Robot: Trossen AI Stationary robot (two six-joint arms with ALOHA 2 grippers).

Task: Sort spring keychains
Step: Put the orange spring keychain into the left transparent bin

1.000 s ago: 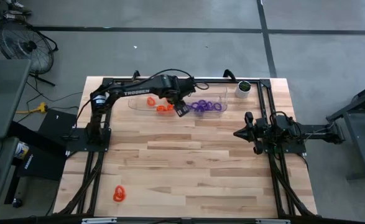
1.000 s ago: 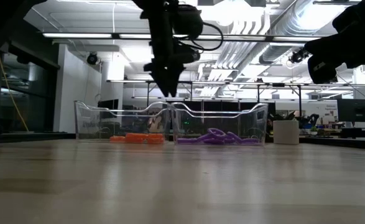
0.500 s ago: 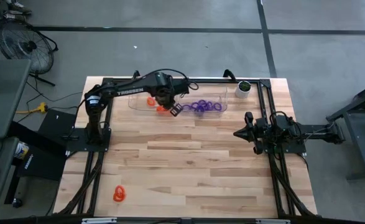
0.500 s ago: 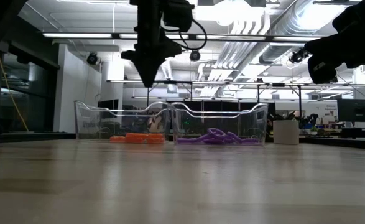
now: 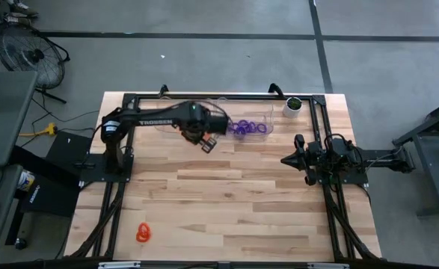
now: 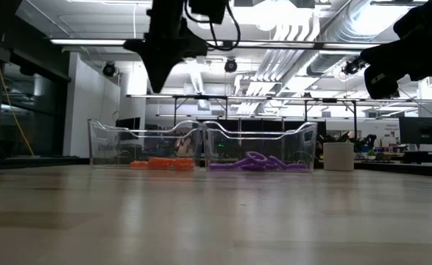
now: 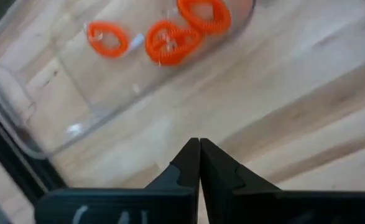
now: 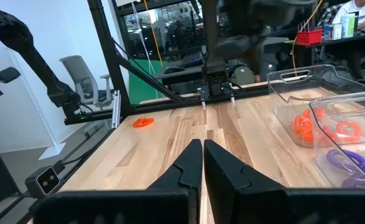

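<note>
Left gripper (image 5: 209,145), fingers pressed together and holding nothing, hangs above the bare table (image 5: 226,202) just beside the near wall of a clear tray (image 5: 269,128); in the low view it (image 6: 159,73) is raised well above the tray's rim. The left wrist view shows the closed fingertips (image 7: 199,149) over wood, with three orange spring keychains (image 7: 167,42) in the tray beyond.

Right gripper (image 5: 286,159), fingers likewise pressed together (image 8: 203,149) and empty, waits at about 3 o'clock on the table, pointing toward the table's middle, well apart from the trays.

The two separate trays lie at about 12 o'clock on the table. They sit side by side: orange spring keychains in the one nearer the left arm's base, partly hidden by that arm in the high view, and purple spring keychains (image 5: 247,127) in the other.

One lone orange spring keychain (image 5: 143,233) lies at about 7 o'clock, near the front edge, well apart from both grippers.

A white cup (image 5: 293,107) stands at about 1 o'clock, just beside the trays' end.
</note>
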